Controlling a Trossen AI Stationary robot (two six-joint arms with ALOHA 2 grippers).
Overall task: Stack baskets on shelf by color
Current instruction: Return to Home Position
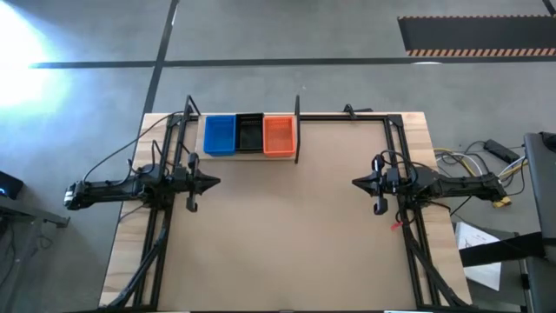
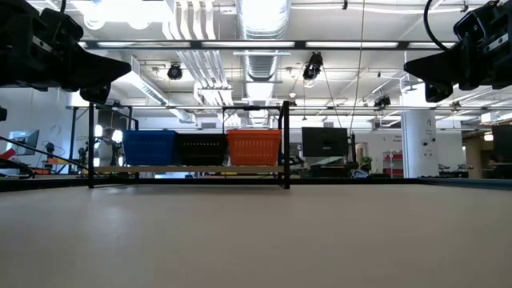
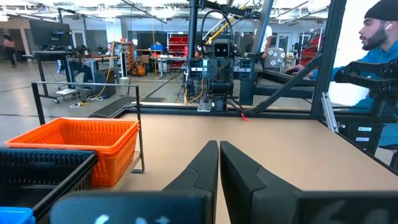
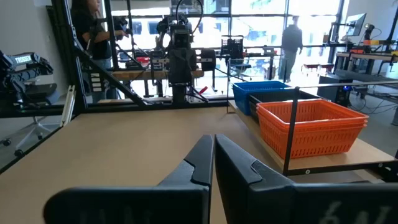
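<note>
Left arm (image 1: pixel 130 185) hung above the left side of the bench (image 1: pixel 287 243), jaws closed together and holding nothing, well apart from the shelf (image 2: pixel 188 170). On that shelf, at the bench's far left, stood the blue baskets (image 1: pixel 220 135), black baskets (image 1: pixel 250 134) and orange baskets (image 1: pixel 278 135), touching in a row, one colour per pile; sorting appeared complete. Right arm (image 1: pixel 443 184) mirrored the left at the right side, jaws likewise closed and empty: judged a parked posture that left the shelf unobstructed.
</note>
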